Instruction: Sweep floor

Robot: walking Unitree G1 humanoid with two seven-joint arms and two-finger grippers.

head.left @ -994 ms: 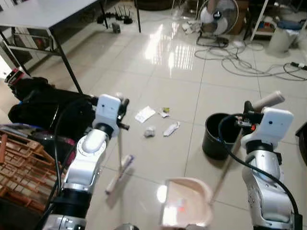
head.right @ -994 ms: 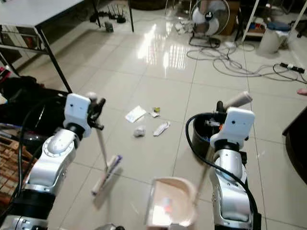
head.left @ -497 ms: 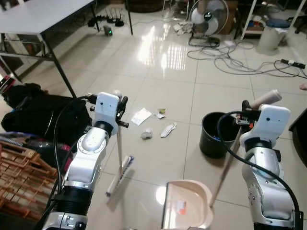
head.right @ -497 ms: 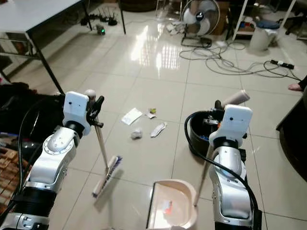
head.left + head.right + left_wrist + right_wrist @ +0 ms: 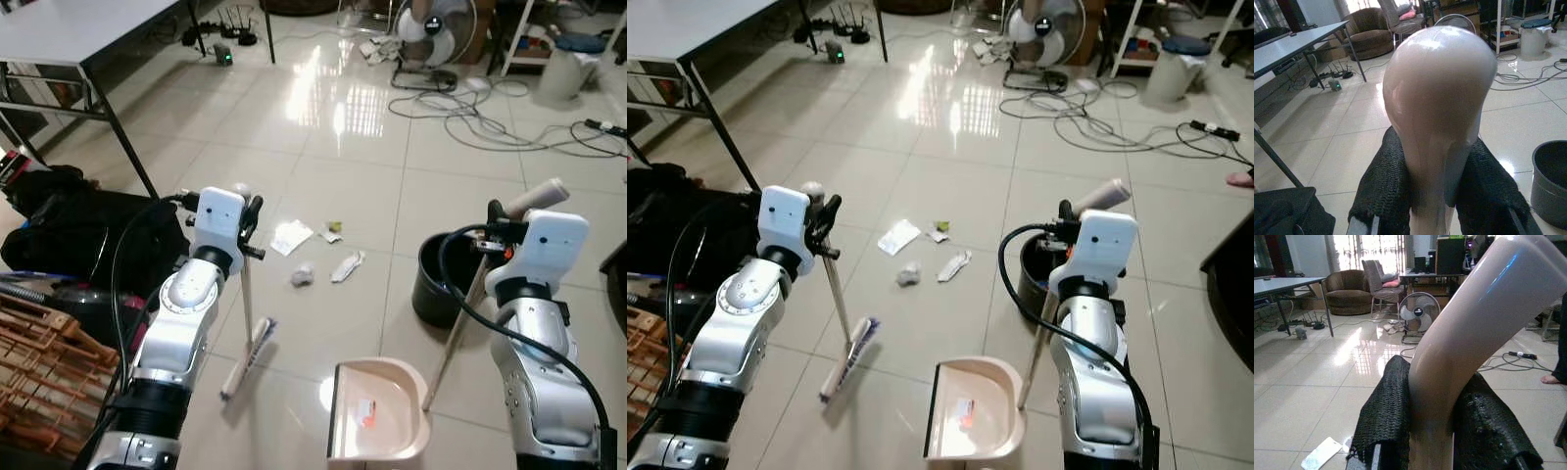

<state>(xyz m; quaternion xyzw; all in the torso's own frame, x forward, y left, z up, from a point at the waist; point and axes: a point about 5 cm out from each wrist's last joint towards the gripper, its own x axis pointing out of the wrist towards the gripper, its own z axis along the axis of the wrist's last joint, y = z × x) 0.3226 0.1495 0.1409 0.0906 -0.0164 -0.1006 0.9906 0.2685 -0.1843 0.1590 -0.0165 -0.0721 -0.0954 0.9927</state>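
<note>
Standing near-upright on the floor (image 5: 333, 147), broom (image 5: 248, 343) has its handle top clamped in left gripper (image 5: 250, 220) jaws, dustpan (image 5: 375, 424) handle clamped by right gripper (image 5: 495, 220), litter (image 5: 302, 277) ahead, bin (image 5: 436, 284) partly hidden behind right arm.

We hold a broom (image 5: 844, 323) in our left gripper (image 5: 823, 223) and a dustpan (image 5: 970, 423) in our right gripper (image 5: 1066, 217), litter (image 5: 921, 257) lying ahead.

Left gripper (image 5: 1432, 215) and right gripper (image 5: 1432, 440) raised, jaws clamped shut.
</note>
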